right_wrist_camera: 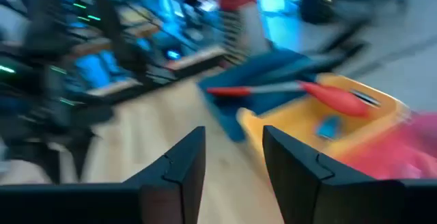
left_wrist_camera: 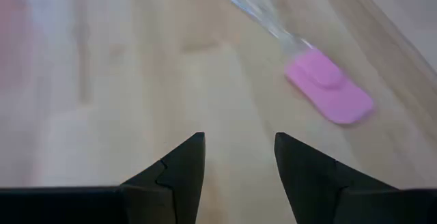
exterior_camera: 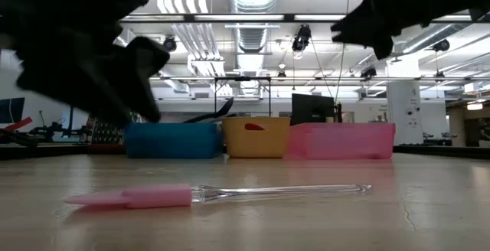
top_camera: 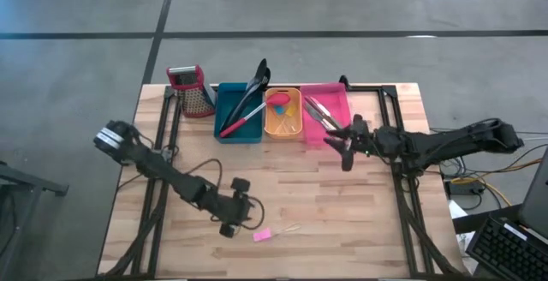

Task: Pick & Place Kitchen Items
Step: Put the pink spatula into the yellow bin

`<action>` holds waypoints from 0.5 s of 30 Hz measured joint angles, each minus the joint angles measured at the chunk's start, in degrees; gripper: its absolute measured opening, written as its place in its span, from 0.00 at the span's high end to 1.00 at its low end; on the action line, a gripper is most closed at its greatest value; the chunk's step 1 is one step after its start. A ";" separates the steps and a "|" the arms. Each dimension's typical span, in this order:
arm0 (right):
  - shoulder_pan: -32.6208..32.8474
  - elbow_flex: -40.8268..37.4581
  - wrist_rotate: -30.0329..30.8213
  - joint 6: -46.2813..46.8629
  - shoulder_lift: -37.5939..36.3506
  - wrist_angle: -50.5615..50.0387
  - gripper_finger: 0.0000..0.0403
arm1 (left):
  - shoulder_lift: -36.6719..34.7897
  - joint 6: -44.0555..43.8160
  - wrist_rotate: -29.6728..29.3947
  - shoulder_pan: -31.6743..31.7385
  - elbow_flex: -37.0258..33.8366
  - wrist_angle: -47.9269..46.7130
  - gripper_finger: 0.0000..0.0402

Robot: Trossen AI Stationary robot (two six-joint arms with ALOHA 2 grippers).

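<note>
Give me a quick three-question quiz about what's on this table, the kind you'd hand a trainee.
1. True or false: the pink spatula lies inside the pink bin.
2. Which bin holds the red-handled utensil? A) the teal bin B) the orange bin C) the pink bin
3. Fill in: the left claw hangs beside the ____ spatula, with nothing between its fingers.

Key
1. False: it lies on the bare wooden table, near the front edge.
2. A
3. pink. Meanwhile the right claw sits just in front of the pink bin, also empty.
</note>
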 joint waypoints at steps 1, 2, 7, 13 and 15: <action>1.77 0.00 0.02 -0.47 0.44 1.71 0.67 | 1.32 -0.46 0.89 -0.28 0.47 0.02 0.55; 3.54 0.04 0.00 -0.99 1.07 3.56 0.68 | 2.53 -1.05 1.64 -0.57 0.98 0.02 0.55; 10.13 0.07 1.02 -3.59 4.21 10.04 0.72 | 8.04 -2.34 4.46 -1.95 3.93 -0.05 0.55; 12.01 0.07 3.54 -5.90 5.63 12.32 0.79 | 12.94 -9.26 6.47 -2.71 9.61 0.07 0.55; 12.01 0.07 3.56 -5.99 5.63 12.34 0.81 | 14.12 -12.23 7.53 -2.67 11.66 0.01 0.55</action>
